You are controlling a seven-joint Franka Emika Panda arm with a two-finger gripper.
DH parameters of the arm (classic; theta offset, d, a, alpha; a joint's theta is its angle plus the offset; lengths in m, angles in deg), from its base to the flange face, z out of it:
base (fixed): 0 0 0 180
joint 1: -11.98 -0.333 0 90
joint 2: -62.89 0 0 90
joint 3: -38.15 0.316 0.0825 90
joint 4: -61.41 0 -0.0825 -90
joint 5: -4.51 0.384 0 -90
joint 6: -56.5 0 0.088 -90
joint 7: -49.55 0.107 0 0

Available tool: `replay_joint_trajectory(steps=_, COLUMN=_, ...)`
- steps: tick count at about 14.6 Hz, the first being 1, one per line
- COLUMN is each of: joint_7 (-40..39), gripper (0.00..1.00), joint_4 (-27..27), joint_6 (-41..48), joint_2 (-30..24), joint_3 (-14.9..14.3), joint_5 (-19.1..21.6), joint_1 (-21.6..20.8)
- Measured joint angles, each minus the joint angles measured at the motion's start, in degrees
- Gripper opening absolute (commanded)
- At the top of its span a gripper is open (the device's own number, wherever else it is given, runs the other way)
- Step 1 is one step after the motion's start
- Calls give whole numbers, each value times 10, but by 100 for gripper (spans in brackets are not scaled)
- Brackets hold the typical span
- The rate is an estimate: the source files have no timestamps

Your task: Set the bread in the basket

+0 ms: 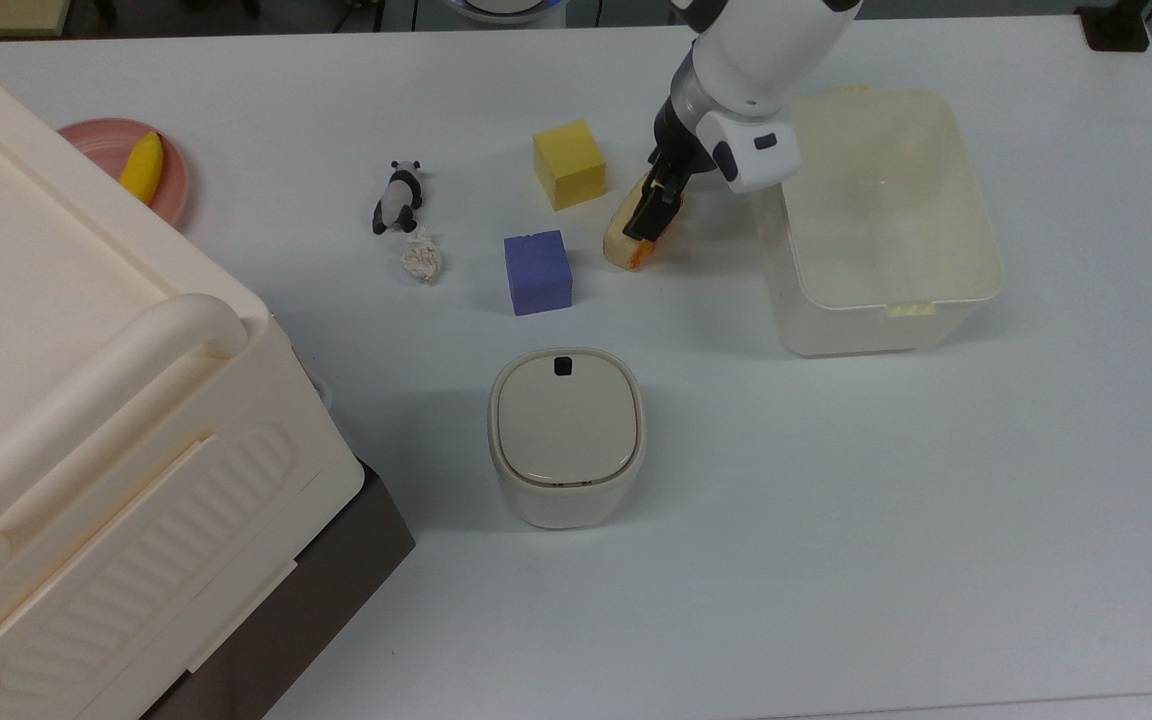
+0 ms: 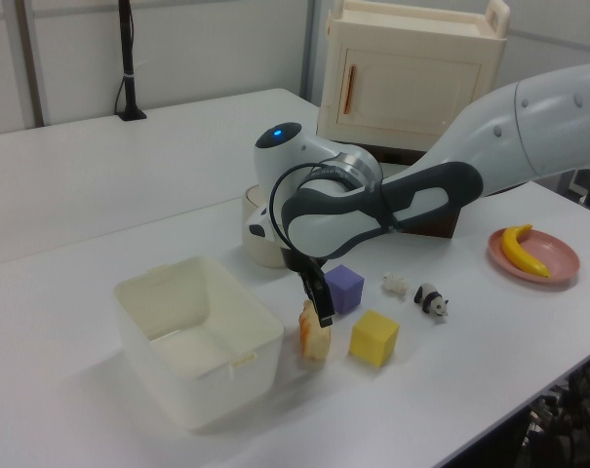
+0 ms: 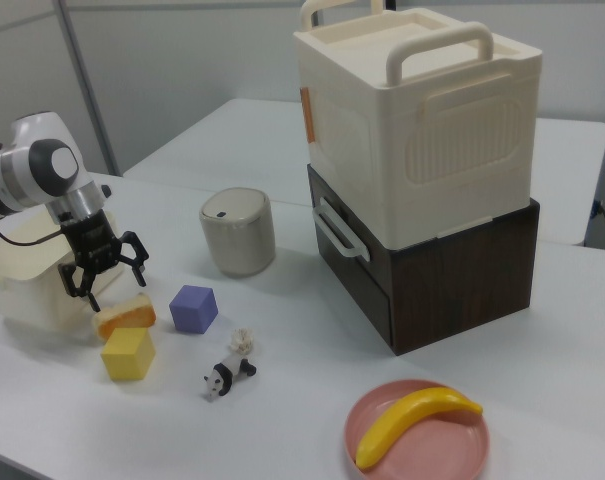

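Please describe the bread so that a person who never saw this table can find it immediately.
Find the big cream-white basket. Beside it, on the top view's left, the bread lies under the open gripper. Unlike the yellow cube and purple cube nearby, it is oblong, pale with an orange crust.

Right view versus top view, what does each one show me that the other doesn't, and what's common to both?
Right view: the hand with its fingers spread open just above the bread, plus the handle on the dark drawer unit under the ribbed case. Top view: the basket's whole inside, with nothing in it. Both: the bread on the table beside the basket, the yellow cube and the purple cube.
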Motion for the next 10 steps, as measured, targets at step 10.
replay_joint_trajectory(steps=10, joint_7=-56, gripper=100, joint_4=9, joint_6=-51, joint_2=44, joint_3=0, joint_5=-53, joint_1=-1)
